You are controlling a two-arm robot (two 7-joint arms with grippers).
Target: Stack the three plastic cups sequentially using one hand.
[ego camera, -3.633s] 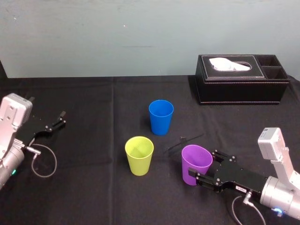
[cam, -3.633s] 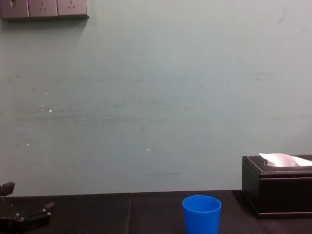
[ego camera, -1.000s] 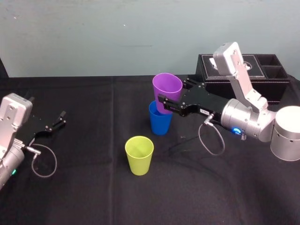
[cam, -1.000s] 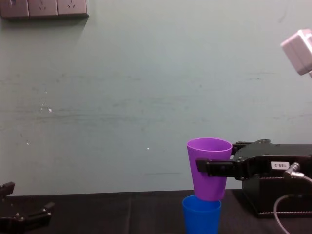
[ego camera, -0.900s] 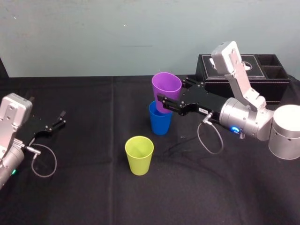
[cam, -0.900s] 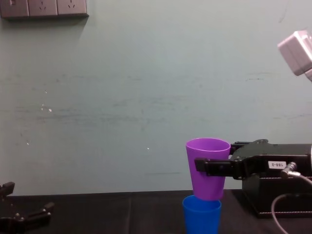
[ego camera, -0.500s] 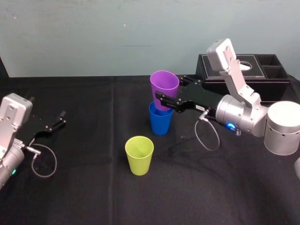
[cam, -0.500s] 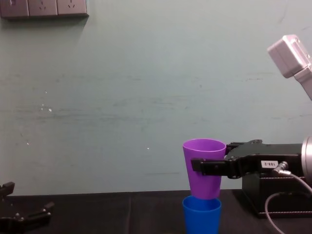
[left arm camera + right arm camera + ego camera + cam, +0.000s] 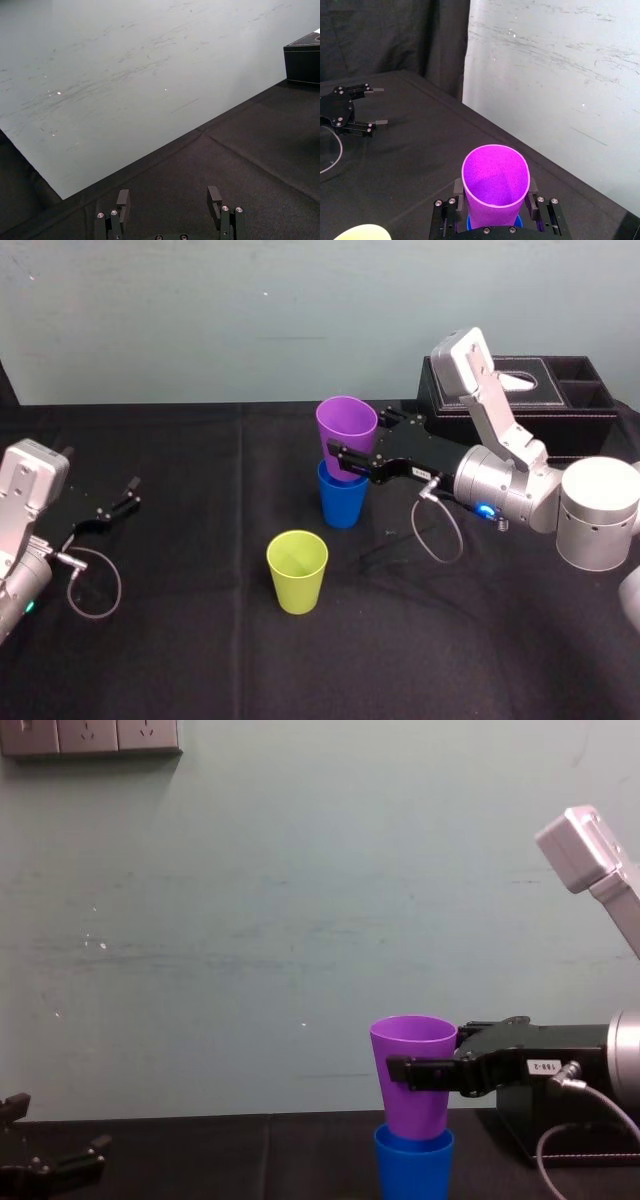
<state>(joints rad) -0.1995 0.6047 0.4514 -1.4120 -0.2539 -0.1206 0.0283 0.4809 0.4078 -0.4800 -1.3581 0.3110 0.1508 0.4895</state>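
Black cloth (image 9: 200, 660), teal wall (image 9: 200, 320); right gripper (image 9: 352, 448) holds purple cup (image 9: 346, 423).

A small white rectangular label (image 9: 541, 1067) with dark printed characters is carried on the side of the black two-fingered right claw (image 9: 410, 1070), on its body behind the fingers. In the chest view a short number with a dash, ending in 2, is made out on it; the leading digits cannot be told with certainty. In the head view nothing on it can be read. No other text, brand or sign is legible.
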